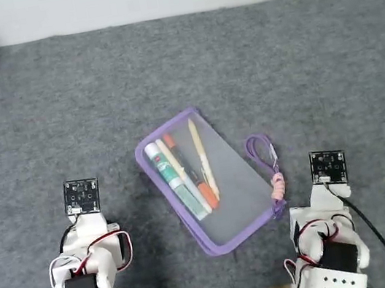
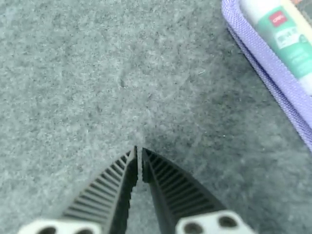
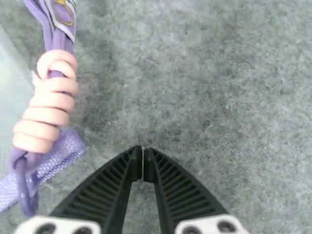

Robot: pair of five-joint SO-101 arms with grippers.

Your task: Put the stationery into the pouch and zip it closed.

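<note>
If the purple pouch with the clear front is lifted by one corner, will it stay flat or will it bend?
The purple-edged clear-fronted pouch would probably sag, since its thin window looks soft. The orange marker and white-and-green tube inside would likely slide toward the low corner, so the weight may shift.

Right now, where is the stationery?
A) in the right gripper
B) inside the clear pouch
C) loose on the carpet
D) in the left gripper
B: the stationery lies behind the clear face of the pouch, while the left gripper and right gripper sit shut and empty on either side of it.
</note>
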